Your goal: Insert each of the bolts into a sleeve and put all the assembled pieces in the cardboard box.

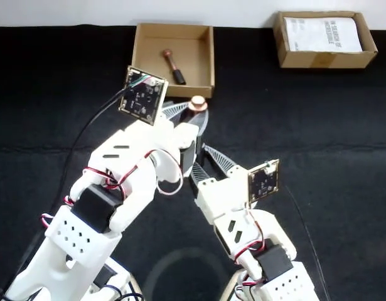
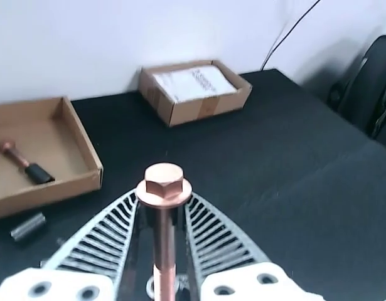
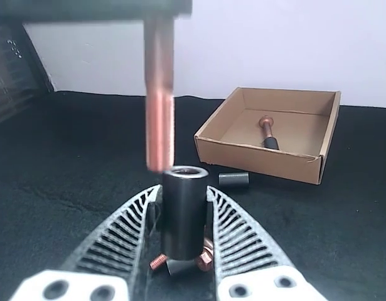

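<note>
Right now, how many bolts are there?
4 bolts: one in the left gripper, one in the cardboard box, two on the table beneath the sleeve in the right gripper. Others possibly hidden.

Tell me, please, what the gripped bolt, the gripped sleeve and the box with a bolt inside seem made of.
The bolt looks like copper-coloured metal, perhaps plated, with a sheen on its hex head. The sleeve seems dark metal, matt black with a glint at its rim; plastic cannot be excluded. The box is brown cardboard, with cut edges.
</note>
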### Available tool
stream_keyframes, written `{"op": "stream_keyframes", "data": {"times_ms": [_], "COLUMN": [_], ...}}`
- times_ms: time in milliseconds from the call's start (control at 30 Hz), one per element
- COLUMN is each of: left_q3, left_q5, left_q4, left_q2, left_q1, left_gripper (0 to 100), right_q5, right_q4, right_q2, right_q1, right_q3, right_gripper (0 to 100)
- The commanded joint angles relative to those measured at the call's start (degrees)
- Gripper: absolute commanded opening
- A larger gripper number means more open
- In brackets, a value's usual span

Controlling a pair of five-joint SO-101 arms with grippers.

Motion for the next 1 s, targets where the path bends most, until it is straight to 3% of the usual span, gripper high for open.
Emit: {"op": "stream_keyframes", "data": {"times_ms": [0,967], "left_q3": [-3.8,-1.0], "left_q5": [0.1,0.0], "left_q4": [-2.1,-6.1], "left_q2": [-0.7,5.3], "left_q1": [0.2,0.1], "left_gripper": [1,1], "right_q5": [-0.2,-0.1], "right_q4": [-0.9,-1.3], "right_q2": [0.0,-0.1], "right_q1": [-0.3,-0.3], "right_q3": [0.9,-1.6], "right_gripper": [0.6,0.6]}}
